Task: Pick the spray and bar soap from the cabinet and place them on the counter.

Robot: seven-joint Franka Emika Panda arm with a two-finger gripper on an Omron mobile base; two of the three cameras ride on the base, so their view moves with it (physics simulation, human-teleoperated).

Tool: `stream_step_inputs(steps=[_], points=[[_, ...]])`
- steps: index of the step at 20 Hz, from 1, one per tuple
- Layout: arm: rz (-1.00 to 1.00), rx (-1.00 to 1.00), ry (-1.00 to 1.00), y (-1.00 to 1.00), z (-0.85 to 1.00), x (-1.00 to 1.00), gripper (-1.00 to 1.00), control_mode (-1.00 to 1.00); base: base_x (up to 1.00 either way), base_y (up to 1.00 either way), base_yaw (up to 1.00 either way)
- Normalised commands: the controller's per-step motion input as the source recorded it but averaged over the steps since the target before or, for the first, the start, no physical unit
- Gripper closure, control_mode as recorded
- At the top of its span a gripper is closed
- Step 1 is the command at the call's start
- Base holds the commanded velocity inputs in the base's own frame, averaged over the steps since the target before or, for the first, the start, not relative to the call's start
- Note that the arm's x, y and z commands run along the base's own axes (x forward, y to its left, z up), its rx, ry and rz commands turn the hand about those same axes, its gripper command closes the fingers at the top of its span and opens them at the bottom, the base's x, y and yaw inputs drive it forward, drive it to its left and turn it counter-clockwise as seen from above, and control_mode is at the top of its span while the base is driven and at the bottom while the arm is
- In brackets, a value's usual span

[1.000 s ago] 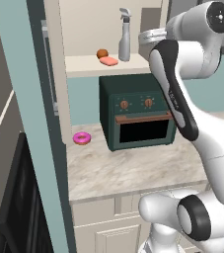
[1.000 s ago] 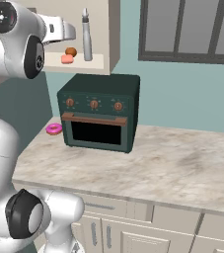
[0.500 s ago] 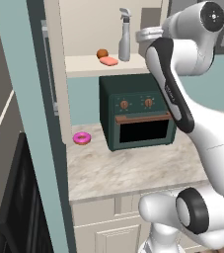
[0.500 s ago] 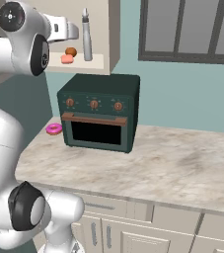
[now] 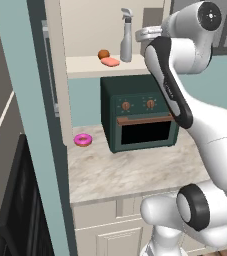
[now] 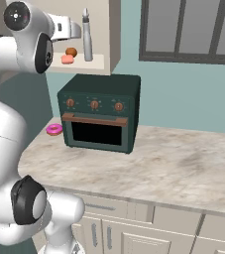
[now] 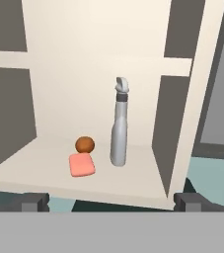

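Observation:
The cabinet (image 5: 87,22) stands open above the oven. On its shelf (image 7: 29,170) the slim grey spray (image 7: 119,126) stands upright, with the flat salmon-pink bar soap (image 7: 82,165) lying to its left. My gripper (image 7: 112,202) is open and empty, its fingertips (image 7: 34,201) wide apart, and it hovers in front of the shelf, short of both. From the sides, the gripper (image 6: 76,31) is level with the spray (image 6: 87,35), just outside the cabinet opening. The spray (image 5: 126,36) and bar soap (image 5: 110,61) also show past my arm. The beige counter (image 5: 130,172) lies below.
A small orange-brown ball (image 7: 85,144) sits right behind the soap. A dark-green oven (image 5: 140,114) stands on the counter under the cabinet, with a pink donut (image 5: 83,140) to its left. The open cabinet door (image 5: 57,80) juts out on the left.
The hand has shifted a little closer to the cabinet opening and the spray, and the elbow has risen. The jaws have stayed open. Nothing on the shelf has moved.

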Motion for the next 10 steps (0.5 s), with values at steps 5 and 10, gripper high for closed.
stream_step_inputs(steps=[5, 10], points=[[0.0, 0.0, 0.0, 0.0, 0.0, 0.15, -1.0, -1.0, 0.0, 0.0, 0.0], [0.0, 0.0, 0.0, 0.0, 0.0, 0.17, -1.0, -1.0, 0.0, 0.0, 0.0]])
